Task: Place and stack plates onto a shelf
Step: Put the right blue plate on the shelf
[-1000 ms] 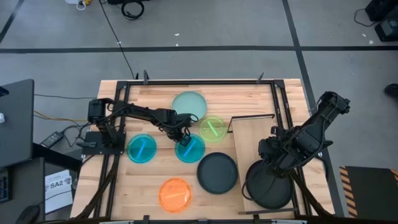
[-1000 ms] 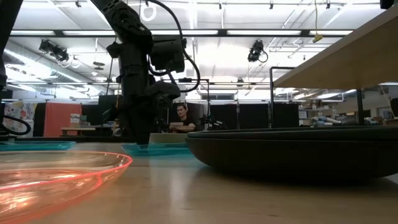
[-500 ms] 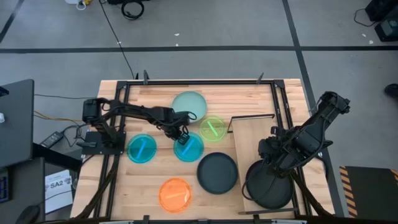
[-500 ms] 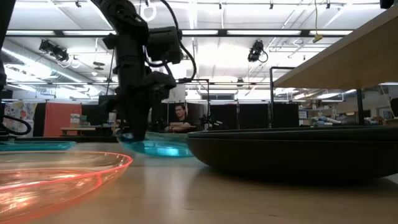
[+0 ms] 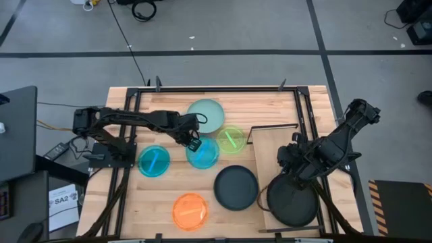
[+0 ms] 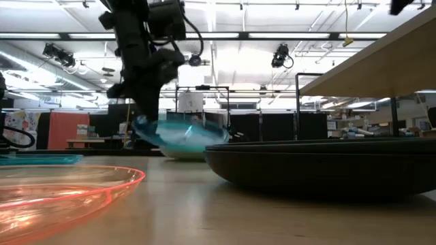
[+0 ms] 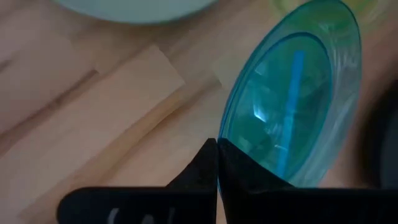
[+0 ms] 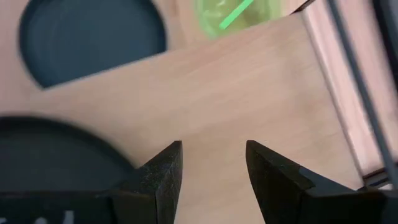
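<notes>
My left gripper (image 5: pixel 193 142) is shut on a cyan plate (image 5: pixel 203 154), which shows raised and tilted in the low view (image 6: pixel 180 133). The second cyan plate (image 5: pixel 154 162), the mint plate (image 5: pixel 206 114), the lime green plate (image 5: pixel 231 140), the orange plate (image 5: pixel 190 210) and one black plate (image 5: pixel 236 187) lie flat on the tabletop. The other black plate (image 5: pixel 291 201) lies on the near end of the light-wood shelf (image 5: pixel 277 152). My right gripper (image 8: pixel 211 163) hovers open over the shelf, just beyond that black plate (image 8: pixel 56 158). My left gripper pinches the cyan plate's rim (image 7: pixel 227 138) between its two shut fingers, on the plate's left edge. The fingers come from above, slanting in from the table's left. The plate is lifted off the table and tilted, its body reaching out to the right of the fingers.
A black metal frame (image 5: pixel 202 88) runs along the table's far edge and down both sides. The shelf's far half (image 8: pixel 249 81) is bare wood. Bare tabletop lies along the near edge left of the orange plate (image 6: pixel 61 190).
My left gripper has risen and drawn back toward the table's far-left, staying shut on the cyan plate's rim. The plate has come up off the table, first by its held edge, and now hangs tilted. My right gripper has shifted slightly toward the left.
</notes>
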